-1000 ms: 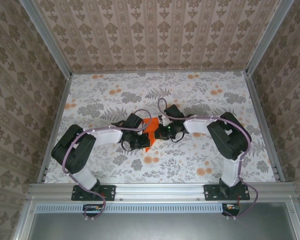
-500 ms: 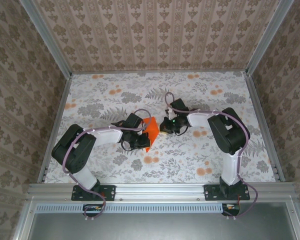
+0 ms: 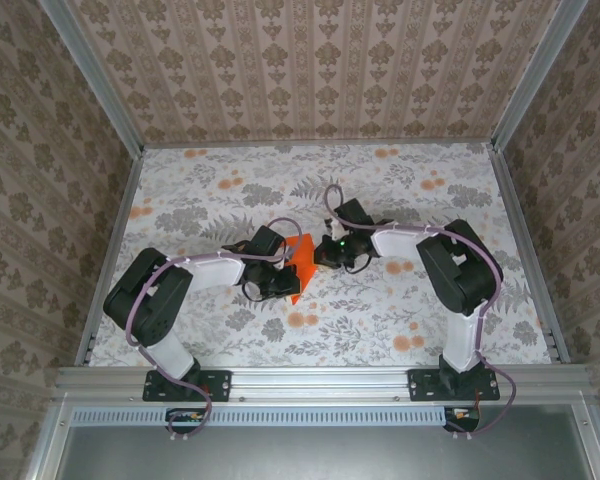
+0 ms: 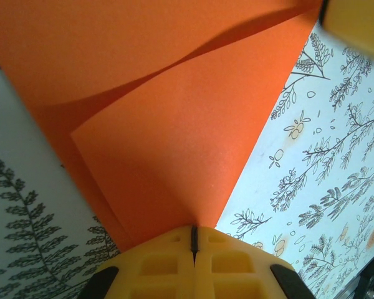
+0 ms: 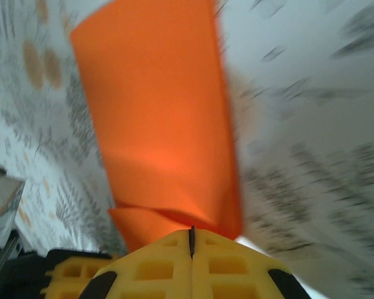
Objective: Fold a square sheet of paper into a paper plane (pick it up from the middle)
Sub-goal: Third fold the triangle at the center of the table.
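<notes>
Square sheet of paper (image 3: pixel 298 262), vivid orange, already doubled into a wedge, at the middle of the floral counter (image 3: pixel 230 190) and pinched by the left claw only. From the left wrist, seen as two layers (image 4: pixel 174 124), one flap over another with a shadowed gap between, narrowing to a point. Gripped at that point by the left claw (image 4: pixel 194 240), yellow pads pressed together on the paper; from above, set at the sheet's near-left edge (image 3: pixel 280 283). Not gripped by the right claw (image 5: pixel 191 240), pads pressed together over the paper's end, a long orange strip (image 5: pixel 162 112) running away from it, background smeared by motion; from above, at the sheet's far-right corner (image 3: pixel 323 252).

Just changed: a second ago, about as wide as now, with the right claw lying over its right side; half a second ago, unchanged in shape as that claw swung off rightward; now still narrow, right edge raised, right claw back close to the sheet. Left claw unmoved throughout.

Probably a folded flap being creased by strokes of the closed right claw: a fold midway, crease not yet pressed flat. Far from a finished dart; some risk of a crooked crease if the stroke runs off-line.
</notes>
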`<state>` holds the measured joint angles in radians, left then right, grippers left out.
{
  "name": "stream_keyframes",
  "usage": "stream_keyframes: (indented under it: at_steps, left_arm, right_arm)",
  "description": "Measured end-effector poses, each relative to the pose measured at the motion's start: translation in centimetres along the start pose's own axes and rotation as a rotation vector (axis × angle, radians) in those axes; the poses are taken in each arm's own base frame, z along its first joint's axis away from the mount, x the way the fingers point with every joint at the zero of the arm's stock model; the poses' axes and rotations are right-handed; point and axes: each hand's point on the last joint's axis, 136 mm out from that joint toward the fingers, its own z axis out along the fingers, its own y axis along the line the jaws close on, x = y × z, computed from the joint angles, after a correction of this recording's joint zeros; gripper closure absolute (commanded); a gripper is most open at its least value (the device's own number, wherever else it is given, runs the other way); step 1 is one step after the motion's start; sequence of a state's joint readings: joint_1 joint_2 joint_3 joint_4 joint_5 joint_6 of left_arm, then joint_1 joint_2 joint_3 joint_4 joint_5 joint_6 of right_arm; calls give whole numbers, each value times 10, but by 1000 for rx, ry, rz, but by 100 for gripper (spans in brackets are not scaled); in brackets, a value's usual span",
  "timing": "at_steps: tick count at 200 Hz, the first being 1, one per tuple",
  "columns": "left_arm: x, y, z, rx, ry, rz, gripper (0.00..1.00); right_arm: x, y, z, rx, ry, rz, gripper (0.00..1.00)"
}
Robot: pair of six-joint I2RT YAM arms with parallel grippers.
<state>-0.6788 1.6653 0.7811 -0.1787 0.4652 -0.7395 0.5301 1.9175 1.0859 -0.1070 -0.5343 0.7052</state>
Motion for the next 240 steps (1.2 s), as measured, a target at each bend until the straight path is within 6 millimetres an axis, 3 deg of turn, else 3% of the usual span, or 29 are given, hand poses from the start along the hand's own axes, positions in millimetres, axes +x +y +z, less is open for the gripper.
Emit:
stream_keyframes:
  at_steps: [24,49,120,176,240]
  left_arm:
    - [0,0,0,0,0,0,100]
    - [0,0,0,1,0,0,100]
    - [2,-1,-2,3,2,2,100]
    - [24,-2,-2,-16,46,24,100]
    - [30,1,-7,-29,40,30,100]
  right_arm:
    - [15,12,12,-23,42,-19,95]
    - [22,5,23,-11,72,8,95]
    - [17,3,23,17,81,28,96]
    - [16,3,23,25,89,34,96]
    - [17,3,23,29,91,37,96]
